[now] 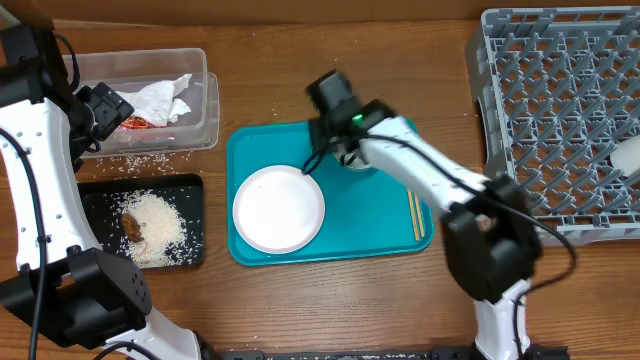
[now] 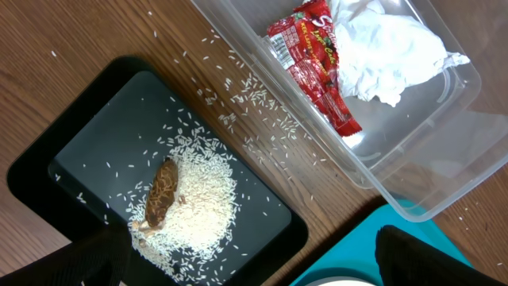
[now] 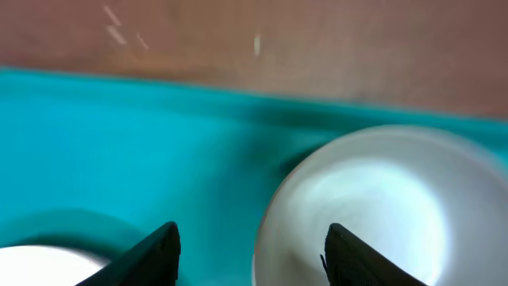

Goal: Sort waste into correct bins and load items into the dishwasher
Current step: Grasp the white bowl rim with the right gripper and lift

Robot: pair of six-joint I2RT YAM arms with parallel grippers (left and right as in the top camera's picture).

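Observation:
My left gripper [image 1: 103,108] hangs open and empty over the clear tub [image 1: 205,100]; its fingers frame the left wrist view [image 2: 254,270]. The tub [image 2: 444,143] holds a white napkin [image 2: 385,48] and a red wrapper [image 2: 313,63]. The black tray [image 2: 71,151] holds rice [image 2: 202,199] and a brown lump [image 2: 163,191]. My right gripper [image 1: 335,135] is open low over the teal tray [image 1: 370,225]. Its fingers [image 3: 254,258] straddle the left rim of a pale bowl [image 3: 389,199]. The white plate [image 1: 278,208] and chopsticks [image 1: 417,215] lie on the teal tray.
The grey dish rack [image 1: 560,120] stands at the right, with a white dish [image 1: 628,155] at its right edge. Loose rice grains [image 1: 130,162] lie on the wood between the tub and the black tray [image 1: 185,250]. The right wrist view is blurred.

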